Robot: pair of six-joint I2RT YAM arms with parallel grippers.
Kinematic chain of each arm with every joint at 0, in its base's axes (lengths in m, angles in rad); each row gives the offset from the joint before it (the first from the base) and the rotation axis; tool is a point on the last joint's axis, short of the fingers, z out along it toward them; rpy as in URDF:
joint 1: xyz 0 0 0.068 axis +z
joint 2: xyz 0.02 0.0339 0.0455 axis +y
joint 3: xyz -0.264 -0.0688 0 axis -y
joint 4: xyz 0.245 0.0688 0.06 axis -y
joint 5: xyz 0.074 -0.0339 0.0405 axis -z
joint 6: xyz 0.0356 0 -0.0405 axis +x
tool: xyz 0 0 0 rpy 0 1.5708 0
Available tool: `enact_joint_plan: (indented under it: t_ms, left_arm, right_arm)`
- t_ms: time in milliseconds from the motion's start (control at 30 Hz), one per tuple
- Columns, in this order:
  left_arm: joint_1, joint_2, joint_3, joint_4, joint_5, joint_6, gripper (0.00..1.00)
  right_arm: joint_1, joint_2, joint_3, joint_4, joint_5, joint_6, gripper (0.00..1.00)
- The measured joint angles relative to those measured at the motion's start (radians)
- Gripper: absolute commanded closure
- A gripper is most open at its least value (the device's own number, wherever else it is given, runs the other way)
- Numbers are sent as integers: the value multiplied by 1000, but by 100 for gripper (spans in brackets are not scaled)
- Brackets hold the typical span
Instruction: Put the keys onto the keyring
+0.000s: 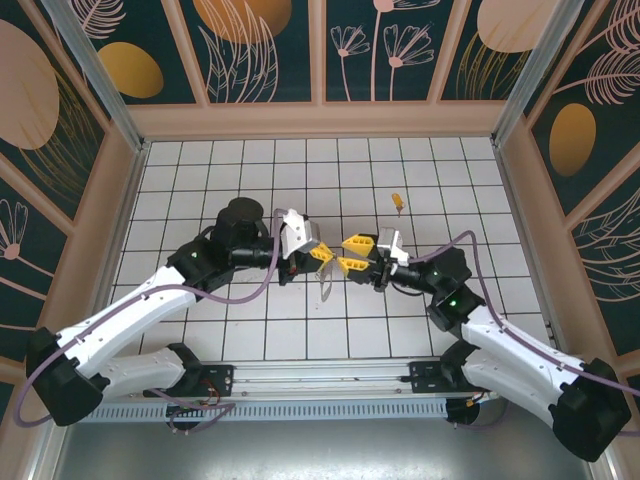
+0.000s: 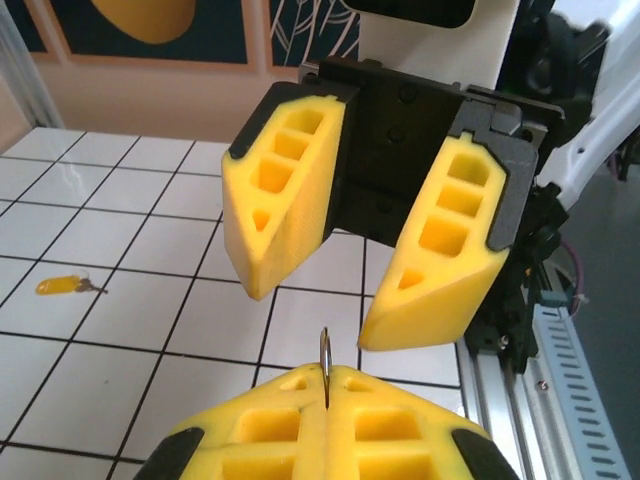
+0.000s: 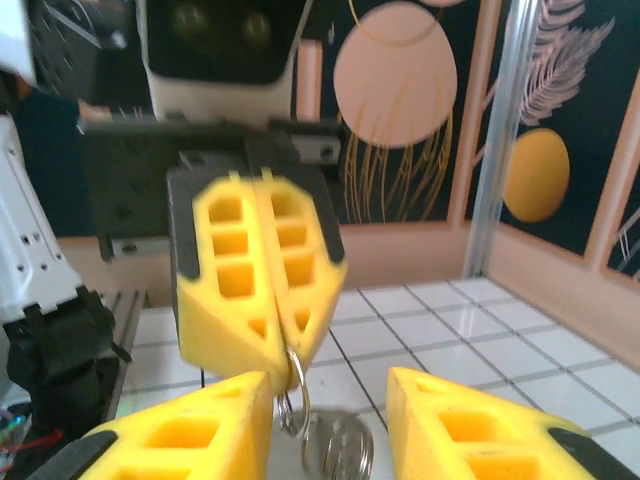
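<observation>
The left gripper (image 3: pixel 270 355) was squeezed tight on the keyring (image 3: pixel 296 400); the thin metal ring stuck out from between its yellow tips and hung down; the right gripper (image 2: pixel 318 315) faced it tip to tip with its fingers spread apart, holding nothing; the ring hung in the gap between them; both grippers were over the middle of the white tiled table (image 1: pixel 250 330); the little key (image 1: pixel 397 203) with the orange-yellow head lay flat on a tile farther back, well apart from both grippers.
</observation>
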Motion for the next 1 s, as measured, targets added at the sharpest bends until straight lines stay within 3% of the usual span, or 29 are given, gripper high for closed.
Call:
enact_joint_plan:
  t_ms: [167, 367, 1000]
  left_arm:
    - [0, 41, 81, -122, -37, 58, 100]
    - [0, 69, 132, -244, -74, 108, 100]
    - [0, 110, 154, -362, -109, 158, 100]
  right_arm:
    - [20, 5, 39, -188, 44, -90, 69]
    - [44, 21, 61, -282, 72, -142, 71]
    - [87, 98, 113, -319, 93, -192, 80]
